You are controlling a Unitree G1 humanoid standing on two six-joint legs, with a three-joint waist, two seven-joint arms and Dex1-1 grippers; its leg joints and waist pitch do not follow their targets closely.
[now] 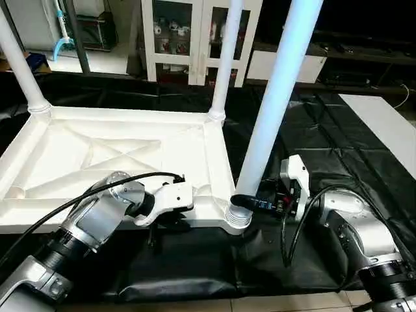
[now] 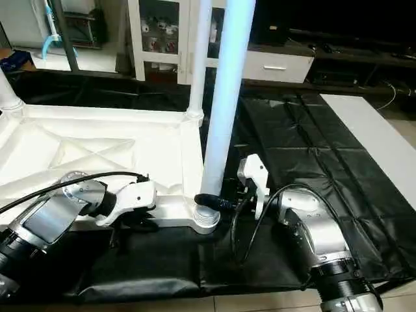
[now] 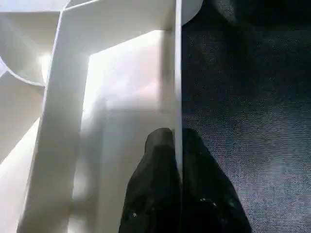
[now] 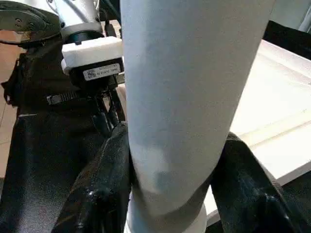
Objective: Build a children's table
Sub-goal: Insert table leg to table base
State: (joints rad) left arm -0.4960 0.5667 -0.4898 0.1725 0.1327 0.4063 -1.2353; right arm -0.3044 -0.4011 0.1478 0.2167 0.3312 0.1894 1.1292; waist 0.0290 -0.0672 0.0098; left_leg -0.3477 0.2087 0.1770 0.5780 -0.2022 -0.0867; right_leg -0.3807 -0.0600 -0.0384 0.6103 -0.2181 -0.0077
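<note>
White ribbed table top (image 1: 117,156) lies underside-up on black sheeting (image 1: 338,143). Left gripper (image 3: 176,145) jaws clench its thin near rim. Right gripper (image 4: 170,194) jaws grasp the smooth tubular leg (image 1: 276,97) standing in the near-right corner socket (image 1: 238,220).

The square plastic table top (image 1: 123,156) is white all over, its upturned underside crossed by raised white X-shaped ribs. The long tubular legs (image 1: 276,104) standing in its corner sockets are white too, the nearest one tinged pale blue. Beneath lies a black sheet (image 2: 305,143) creased into a grid of squares. The robot's forearms (image 1: 97,218) are silver with white wrist housings and black cables, and each end effector (image 4: 170,194) has glossy black fingers (image 3: 160,194). A white cabinet (image 1: 195,39) stands behind.
</note>
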